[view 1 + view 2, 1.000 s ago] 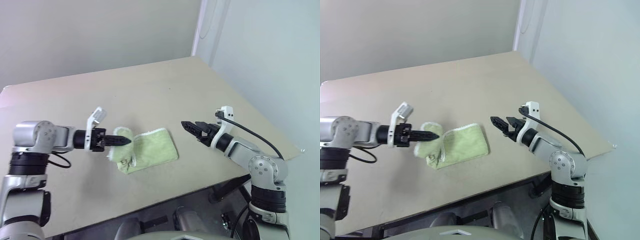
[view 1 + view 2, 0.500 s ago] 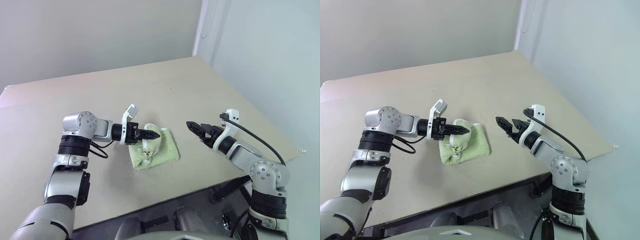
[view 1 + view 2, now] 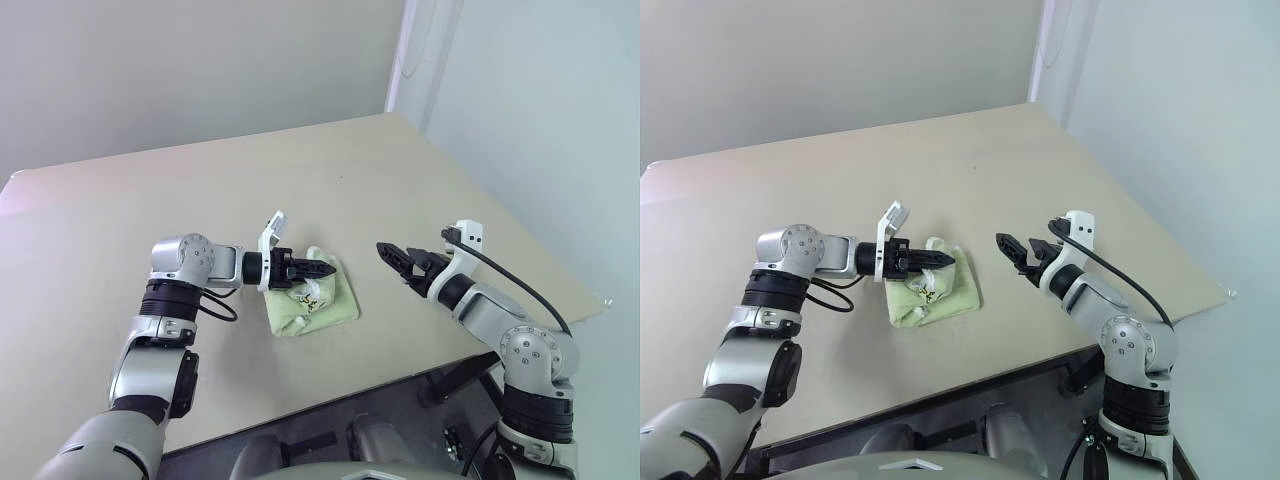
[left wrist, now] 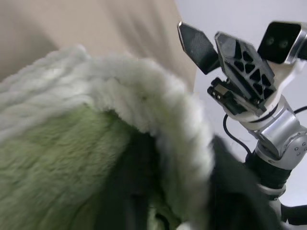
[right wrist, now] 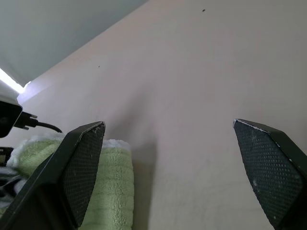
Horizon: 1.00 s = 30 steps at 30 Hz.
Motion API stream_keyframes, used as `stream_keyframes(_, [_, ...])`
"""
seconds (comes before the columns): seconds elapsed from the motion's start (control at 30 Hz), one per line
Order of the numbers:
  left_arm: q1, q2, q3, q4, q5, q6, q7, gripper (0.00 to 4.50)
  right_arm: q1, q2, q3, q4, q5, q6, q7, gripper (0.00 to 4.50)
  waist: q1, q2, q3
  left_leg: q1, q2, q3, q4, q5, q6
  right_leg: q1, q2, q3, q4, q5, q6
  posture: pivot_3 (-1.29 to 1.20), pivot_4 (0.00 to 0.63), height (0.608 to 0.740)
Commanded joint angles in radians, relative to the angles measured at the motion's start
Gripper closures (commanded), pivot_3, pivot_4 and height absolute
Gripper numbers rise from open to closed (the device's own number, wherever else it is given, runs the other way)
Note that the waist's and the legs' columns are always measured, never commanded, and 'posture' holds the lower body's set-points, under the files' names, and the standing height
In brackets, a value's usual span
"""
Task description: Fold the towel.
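Near the surface's (image 3: 420, 170) front edge lies the towel (image 3: 335, 300), doubled over. Left tool (image 3: 322, 270) reaches across its top with a flap draped over the fingers; whether it grips, I cannot tell. Right tool (image 3: 390, 256) waits beside, fingers wide, likely ready to pin.

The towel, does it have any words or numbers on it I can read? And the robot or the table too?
No words, numbers or signs can be read anywhere.
Towel: no readable text; there is a small dark mark on it, too small to read.
Left gripper: no label.
Right gripper: no label.
Table: plain, nothing written.
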Motion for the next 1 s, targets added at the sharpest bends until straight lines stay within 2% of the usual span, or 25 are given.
stream_keyframes(0.03, [-0.001, 0.014, -0.003, -0.052, -0.014, -0.006, -0.029, 1.56, -0.007, -0.003, 0.013, -0.028, -0.006, -0.021, 0.001, 0.00, 0.000, 0.000, 0.000, 0.000, 0.000, 0.000, 0.000, 0.000, 0.000, 0.000, 0.000, 0.000, 0.000, 0.000, 0.000, 0.00, 0.000, 0.740])
stream_keyframes(0.17, [0.019, 0.064, -0.044, -0.125, -0.030, -0.002, -0.100, 0.10, -0.009, -0.004, 0.017, -0.023, -0.011, -0.024, 0.003, 0.00, -0.001, 0.000, 0.000, 0.000, 0.000, 0.000, 0.000, 0.000, 0.000, 0.000, 0.000, 0.000, 0.000, 0.000, 0.000, 0.00, 0.000, 0.740])
stream_keyframes(0.2, [0.026, 0.075, -0.050, -0.147, -0.034, -0.007, -0.116, 0.04, -0.010, -0.004, 0.017, -0.021, -0.011, -0.025, 0.004, 0.00, -0.002, 0.000, 0.000, 0.000, 0.000, 0.000, 0.000, 0.000, 0.000, 0.000, 0.000, 0.000, 0.000, 0.000, 0.000, 0.00, 0.000, 0.740])
stream_keyframes(0.33, [0.046, 0.125, -0.047, -0.231, -0.054, -0.037, -0.182, 0.04, -0.025, 0.006, 0.012, -0.003, -0.012, -0.043, 0.009, 0.00, -0.001, 0.000, 0.000, 0.000, 0.000, 0.000, 0.000, 0.000, 0.000, 0.000, 0.000, 0.000, 0.000, 0.000, 0.000, 0.00, 0.000, 0.740])
stream_keyframes(0.47, [0.067, 0.194, -0.062, -0.307, -0.008, -0.148, -0.206, 0.04, -0.049, 0.003, 0.001, -0.008, 0.026, -0.052, 0.044, 0.00, -0.001, 0.000, 0.000, 0.000, 0.000, 0.000, 0.000, 0.000, 0.000, 0.000, 0.000, 0.000, 0.000, 0.000, 0.000, 0.00, 0.000, 0.740])
stream_keyframes(0.63, [0.162, 0.271, -0.022, -0.375, 0.105, -0.505, -0.243, 0.04, -0.102, -0.039, 0.044, -0.037, 0.070, -0.031, 0.127, 0.00, -0.002, 0.001, 0.000, 0.001, 0.000, 0.000, -0.001, 0.000, 0.000, 0.000, 0.000, 0.000, 0.000, 0.000, 0.000, 0.00, 0.000, 0.740])
stream_keyframes(0.67, [0.192, 0.282, -0.009, -0.372, 0.129, -0.612, -0.279, 0.04, -0.120, -0.056, 0.077, -0.042, 0.066, -0.024, 0.155, 0.00, -0.002, 0.001, 0.000, 0.001, 0.000, 0.000, -0.001, 0.000, 0.000, 0.000, 0.000, 0.000, 0.000, 0.000, -0.001, 0.00, 0.000, 0.740])
stream_keyframes(0.73, [0.225, 0.296, -0.003, -0.347, 0.158, -0.716, -0.308, 0.04, -0.149, -0.085, 0.131, -0.045, 0.060, -0.015, 0.204, 0.00, 0.001, 0.001, 0.000, 0.000, 0.000, 0.001, 0.000, 0.000, 0.000, 0.000, 0.000, 0.000, 0.000, -0.001, -0.003, 0.00, 0.000, 0.740])
stream_keyframes(0.87, [0.237, 0.266, -0.023, -0.284, 0.229, -0.834, -0.270, 0.04, -0.201, -0.141, 0.287, 0.010, -0.037, -0.037, 0.288, 0.00, 0.010, 0.000, 0.000, 0.000, 0.000, 0.000, 0.001, 0.000, 0.000, 0.001, 0.000, 0.000, 0.000, -0.002, -0.003, 0.00, 0.000, 0.740])
stream_keyframes(1.0, [0.287, 0.236, -0.047, -0.322, 0.274, -0.943, -0.269, 0.04, -0.214, -0.170, 0.411, 0.061, -0.140, -0.097, 0.359, 0.00, 0.024, 0.000, -0.001, 0.000, 0.000, 0.001, 0.002, 0.000, 0.000, 0.002, 0.000, 0.000, -0.001, -0.001, -0.002, 0.00, 0.000, 0.740])
